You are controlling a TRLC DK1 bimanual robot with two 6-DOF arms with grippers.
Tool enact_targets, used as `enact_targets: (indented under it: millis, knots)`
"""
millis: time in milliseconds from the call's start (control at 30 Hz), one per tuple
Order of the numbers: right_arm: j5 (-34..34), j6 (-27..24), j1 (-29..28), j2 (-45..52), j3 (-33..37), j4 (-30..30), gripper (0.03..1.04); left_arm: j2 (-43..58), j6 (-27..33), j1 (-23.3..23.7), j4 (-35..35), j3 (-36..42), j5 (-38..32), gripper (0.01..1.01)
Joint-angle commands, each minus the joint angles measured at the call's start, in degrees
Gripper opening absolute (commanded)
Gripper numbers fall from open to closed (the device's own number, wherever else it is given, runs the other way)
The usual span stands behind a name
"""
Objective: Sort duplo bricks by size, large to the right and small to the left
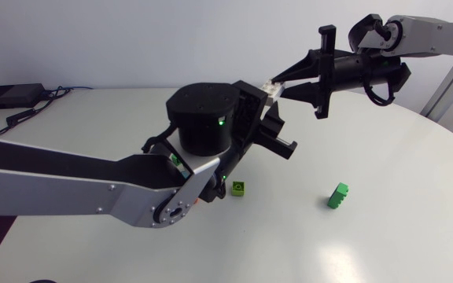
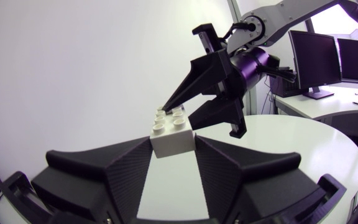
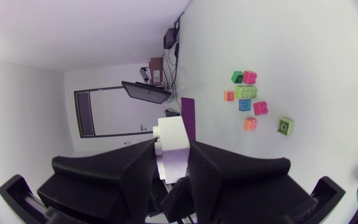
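White brick (image 2: 171,134), two-by-four studs, hangs above the table (image 1: 384,236), pinched by both the left gripper (image 2: 173,149) and the right gripper (image 3: 173,155). On the table a small lime brick (image 1: 238,189) and a longer green brick (image 1: 337,196) lie apart. A cluster of mixed-colour bricks (image 3: 245,91) sits near the lime one.

White desk (image 1: 399,157) with a rounded edge. Near its middle, a lime-green cube brick (image 1: 238,189); well apart to the right, a darker green brick (image 1: 337,196) lying alone. Near the cube, as seen from the right wrist, a loose cluster: a green brick (image 3: 237,77) just beside a pink brick (image 3: 250,77), then an orange brick (image 3: 229,96), a pale green brick (image 3: 245,91), a blue brick (image 3: 245,104), a second pink brick (image 3: 260,107) and a second orange brick (image 3: 250,123). At the far left corner, a black box (image 1: 10,96) with cables (image 1: 53,93).
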Motion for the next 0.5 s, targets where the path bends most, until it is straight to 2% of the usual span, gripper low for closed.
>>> enact_targets:
  millis: [0, 33, 67, 100, 167, 200, 367, 467]
  knots:
    - [-0.81, 1.39, -0.44, -1.46, -0.95, -0.11, 0.26, 1.17, 0.97, 0.24, -0.09, 0.11, -0.31, 0.482]
    - [-0.72, 1.39, -0.52, -1.46, -0.95, -0.02, 0.22, 1.08, 0.97, 0.32, -0.09, 0.11, -0.31, 0.489]
    - [-0.72, 1.48, -0.70, -1.38, -0.95, 0.07, 0.21, 0.99, 1.06, 0.41, -0.36, 0.20, -0.31, 0.541]
    - [-0.72, 1.57, -0.96, -1.29, -0.95, 0.24, 0.21, 0.90, 1.23, 0.50, -0.62, 0.28, -0.31, 0.634]
    - [-0.72, 1.83, -1.76, -1.11, -0.95, 0.51, 0.21, 0.38, 1.41, 0.68, -1.23, 0.28, -0.31, 0.908]
    - [-0.72, 1.92, -2.19, -0.94, -0.95, 0.68, 0.21, 0.11, 1.50, 0.68, -1.59, 0.37, -0.31, 0.977]
    - [-0.72, 2.01, -4.04, -0.85, -0.95, 0.68, 0.21, -0.15, 1.50, 1.91, -2.38, 0.20, -0.22, 0.980]
    - [0.68, 2.01, -5.80, -0.67, -1.13, 0.68, 0.21, -0.68, 1.23, 4.02, -5.28, -0.07, 0.13, 0.980]
